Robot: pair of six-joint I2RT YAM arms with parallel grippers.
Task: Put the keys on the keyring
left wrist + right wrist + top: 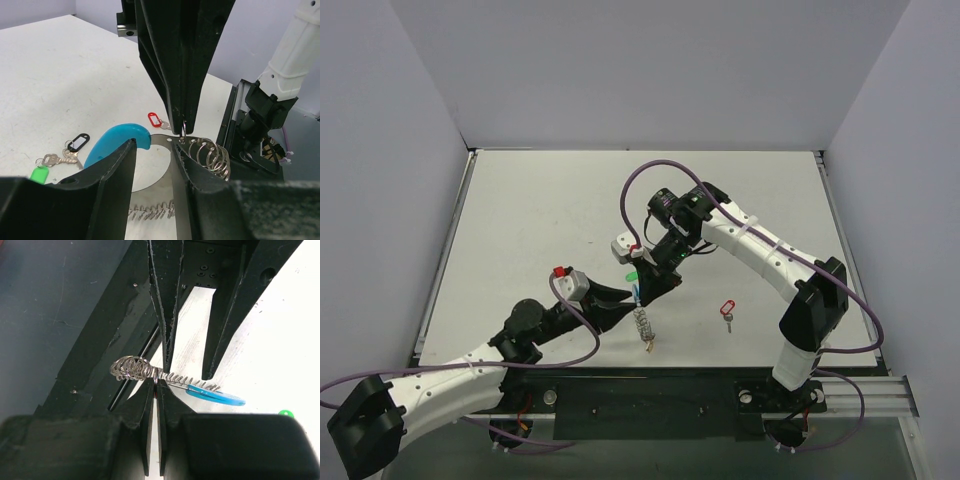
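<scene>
The keyring is held well above the table between both grippers: silvery rings (212, 155), a coiled chain (642, 323) and a curved light-blue tag (117, 141), also in the right wrist view (215, 396). My right gripper (157, 386) is shut on one ring, fingers coming down from above (181, 131). My left gripper (154, 150) is open, its jaws straddling the keyring's flat metal piece beside the blue tag. The red-tagged key (726, 309) lies apart to the right. The green-tagged key (39, 174) and the black-tagged key (78, 142) lie together on the table beyond the left gripper.
The white table (540, 220) is walled on three sides. A black rail (700, 400) with the arm bases runs along the near edge, in front of the keyring. The right arm's base (265, 110) stands close on the right.
</scene>
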